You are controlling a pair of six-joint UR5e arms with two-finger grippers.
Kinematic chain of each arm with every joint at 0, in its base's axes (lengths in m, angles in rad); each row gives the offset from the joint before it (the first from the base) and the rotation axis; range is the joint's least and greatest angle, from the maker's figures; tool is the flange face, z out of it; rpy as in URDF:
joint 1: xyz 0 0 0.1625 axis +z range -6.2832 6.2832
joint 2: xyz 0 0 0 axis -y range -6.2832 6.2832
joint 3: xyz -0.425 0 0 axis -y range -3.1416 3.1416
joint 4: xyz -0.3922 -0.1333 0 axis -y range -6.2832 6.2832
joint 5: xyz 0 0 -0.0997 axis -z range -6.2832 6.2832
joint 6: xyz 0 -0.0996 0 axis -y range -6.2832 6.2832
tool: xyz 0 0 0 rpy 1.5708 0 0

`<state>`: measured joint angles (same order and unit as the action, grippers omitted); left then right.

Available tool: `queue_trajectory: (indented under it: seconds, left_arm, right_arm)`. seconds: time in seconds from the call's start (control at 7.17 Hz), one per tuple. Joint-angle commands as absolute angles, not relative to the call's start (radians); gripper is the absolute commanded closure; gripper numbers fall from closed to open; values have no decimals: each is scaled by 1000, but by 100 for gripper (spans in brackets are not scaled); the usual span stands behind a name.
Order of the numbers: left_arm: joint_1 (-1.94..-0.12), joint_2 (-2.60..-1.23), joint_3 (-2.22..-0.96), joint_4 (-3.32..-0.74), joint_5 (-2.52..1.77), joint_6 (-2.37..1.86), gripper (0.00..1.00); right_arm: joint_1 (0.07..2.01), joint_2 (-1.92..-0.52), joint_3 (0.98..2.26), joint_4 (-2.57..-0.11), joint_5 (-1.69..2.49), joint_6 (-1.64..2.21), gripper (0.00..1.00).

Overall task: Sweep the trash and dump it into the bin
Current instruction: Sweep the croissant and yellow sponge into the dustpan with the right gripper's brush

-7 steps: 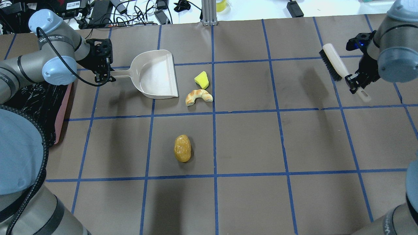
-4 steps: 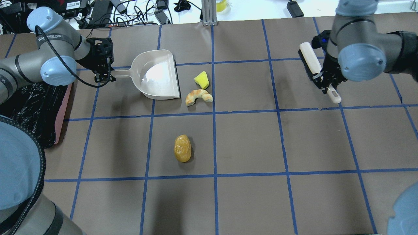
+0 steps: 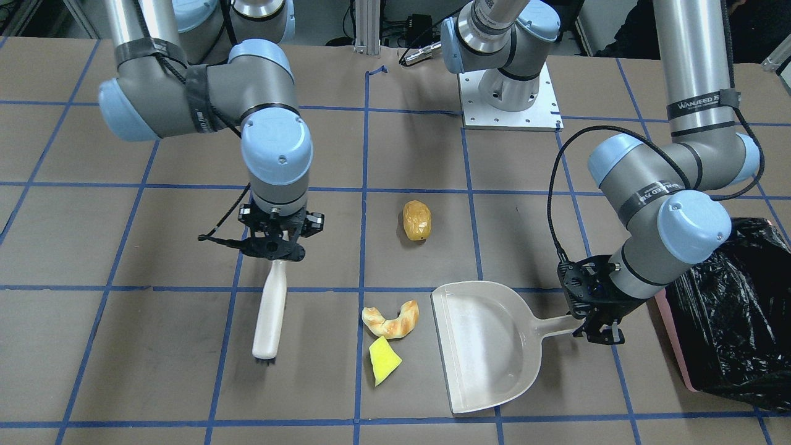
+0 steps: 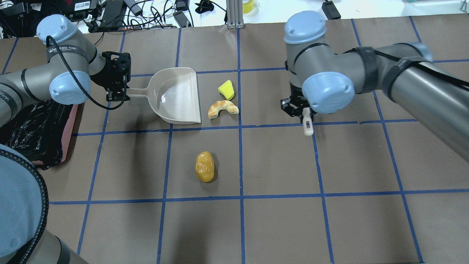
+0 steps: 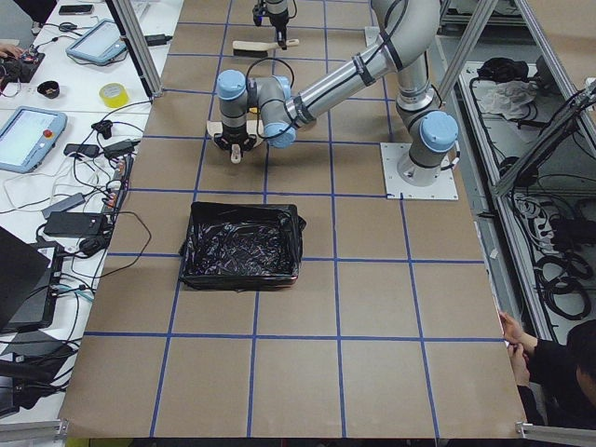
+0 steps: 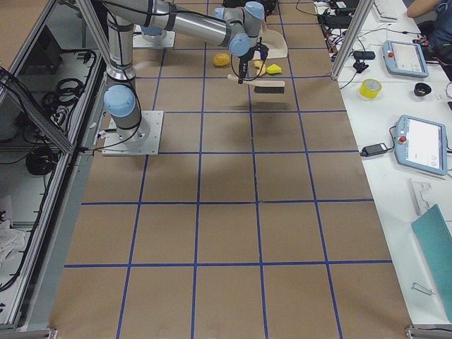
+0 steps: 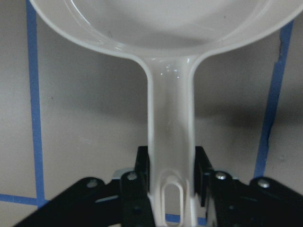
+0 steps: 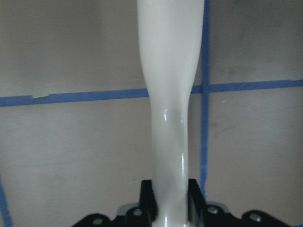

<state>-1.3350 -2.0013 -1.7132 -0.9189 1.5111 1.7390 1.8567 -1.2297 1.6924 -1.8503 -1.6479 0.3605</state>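
Observation:
A golden-brown lump (image 4: 205, 167) lies alone toward the near side of the table. A tan croissant (image 4: 222, 108) and a yellow-green wedge (image 4: 226, 89) lie side by side just right of the mouth of the beige dustpan (image 4: 177, 95). My left gripper (image 4: 118, 96) is shut on the dustpan handle (image 7: 170, 142). My right gripper (image 3: 275, 250) is shut on the white handle of a brush (image 3: 270, 312), which hangs over the table right of the croissant in the overhead view. The bin (image 4: 70, 124), pink-sided with a black bag, stands at the table's left edge.
Cables and power bricks (image 4: 146, 14) and an aluminium post (image 4: 234, 14) line the far edge. The right arm (image 4: 384, 73) reaches in across the far right. The left arm's base plate (image 3: 510, 99) is bolted to the table on the robot's side.
My right arm has swung left with the brush, from the table's far right edge to just right of the middle. The left gripper and dustpan have shifted slightly toward the near side.

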Motion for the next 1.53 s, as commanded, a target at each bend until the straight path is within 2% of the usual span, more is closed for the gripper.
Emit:
queue_trajectory:
  seconds: [0.0,0.28,0.7,0.98,1.39]
  left_arm:
    - [-1341,-1999,-1717,-919,1519,1738,95]
    - [-1341,-2000,-1717,-919,1519,1736,95]
    - [-1341,-2002,-1717,-919,1519,1740,95]
    - [-1341,-2002,-1718,-919,1519,1740,95]
    - [-1341,-2000,-1718,-919,1520,1741,95]
  right_arm:
    - [1949,-1134,1616,-1833,-1540,481,85]
    - [2018,-1034,1522,-1838,-1484,546,86]
    - [2127,-873,1311,-1845,-1465,554,88]
    - [2143,-818,1176,-1844,-1373,554,87]
    - [2140,-842,1161,-1774,-1334,546,87]
